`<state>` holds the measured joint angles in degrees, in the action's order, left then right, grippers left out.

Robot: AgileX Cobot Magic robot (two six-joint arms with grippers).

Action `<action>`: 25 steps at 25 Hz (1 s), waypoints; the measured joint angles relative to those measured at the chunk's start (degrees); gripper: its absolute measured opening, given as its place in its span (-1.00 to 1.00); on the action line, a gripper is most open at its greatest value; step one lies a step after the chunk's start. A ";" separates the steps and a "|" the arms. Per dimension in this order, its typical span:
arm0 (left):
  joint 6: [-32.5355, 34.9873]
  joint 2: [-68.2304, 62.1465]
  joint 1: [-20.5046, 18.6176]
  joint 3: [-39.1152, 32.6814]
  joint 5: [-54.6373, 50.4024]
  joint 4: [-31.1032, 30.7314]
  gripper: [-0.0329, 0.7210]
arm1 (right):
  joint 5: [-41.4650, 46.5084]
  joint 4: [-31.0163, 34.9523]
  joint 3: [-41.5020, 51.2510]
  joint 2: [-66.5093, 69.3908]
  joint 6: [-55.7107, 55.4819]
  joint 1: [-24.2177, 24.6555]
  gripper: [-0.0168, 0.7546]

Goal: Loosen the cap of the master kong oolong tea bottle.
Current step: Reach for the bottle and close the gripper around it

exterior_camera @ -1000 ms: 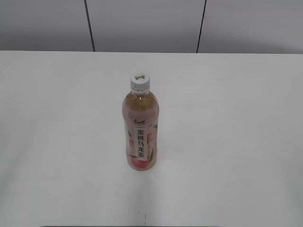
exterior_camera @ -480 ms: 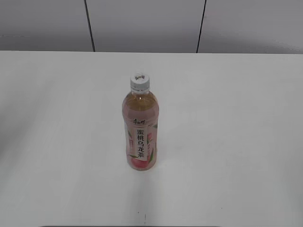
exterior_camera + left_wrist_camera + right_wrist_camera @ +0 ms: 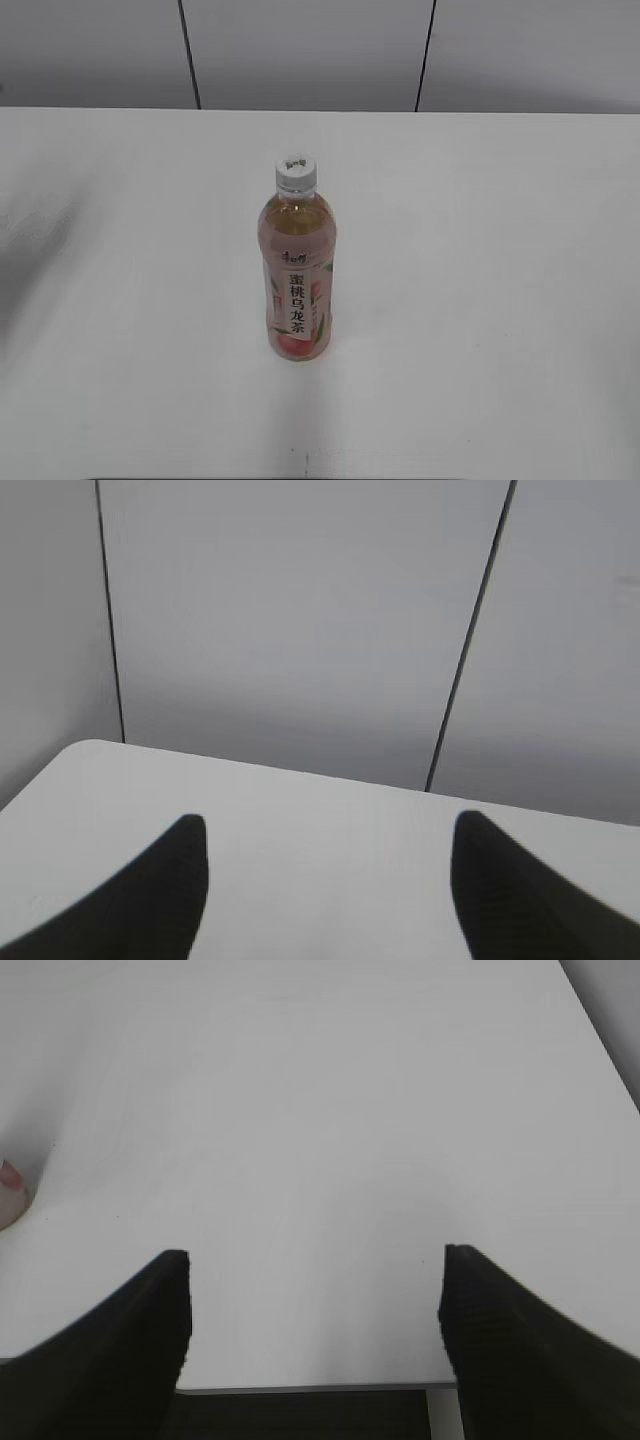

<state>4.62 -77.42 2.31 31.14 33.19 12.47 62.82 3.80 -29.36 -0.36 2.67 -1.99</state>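
Observation:
The master kong oolong tea bottle [image 3: 297,275] stands upright near the middle of the white table [image 3: 480,300], its white strip of black characters facing the exterior camera. The white ribbed cap [image 3: 297,173] sits on its neck. Neither gripper shows in the exterior view. In the left wrist view my left gripper [image 3: 325,830] is open and empty over the table's far left part, facing the wall. In the right wrist view my right gripper [image 3: 315,1260] is open and empty above the table's near edge; a sliver of the bottle's base [image 3: 10,1195] shows at the left edge.
A grey panelled wall [image 3: 300,50] with dark vertical seams runs behind the table. The table's near edge [image 3: 310,1388] shows in the right wrist view. A soft shadow lies on the table's left side [image 3: 30,260].
The bottle has not moved. The shadow on the left side of the table has grown and spread inward.

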 joint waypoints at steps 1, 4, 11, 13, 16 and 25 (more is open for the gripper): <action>-0.26 -2.19 0.51 0.00 2.81 -1.56 0.33 | 0.00 0.00 0.00 0.00 0.00 0.00 0.56; -1.86 -10.61 2.26 0.00 11.08 -6.47 0.33 | 0.00 0.00 0.00 0.00 0.00 0.00 0.56; -6.65 -26.50 2.74 -0.25 31.74 -23.94 0.33 | 0.00 0.00 0.00 0.00 0.06 0.00 0.56; -8.27 -27.59 2.74 -0.96 34.14 -28.70 0.33 | 0.00 0.00 0.00 0.00 0.02 0.00 0.56; -13.97 -27.66 2.79 -2.69 35.47 -33.93 0.33 | 0.00 0.00 0.00 0.00 0.02 0.00 0.56; -22.42 -27.66 2.89 -5.07 35.78 -61.53 0.33 | 0.00 0.00 0.00 0.00 0.02 0.00 0.56</action>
<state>-17.80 -105.09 5.21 26.07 68.97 -49.06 62.82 3.80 -29.36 -0.36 2.69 -1.99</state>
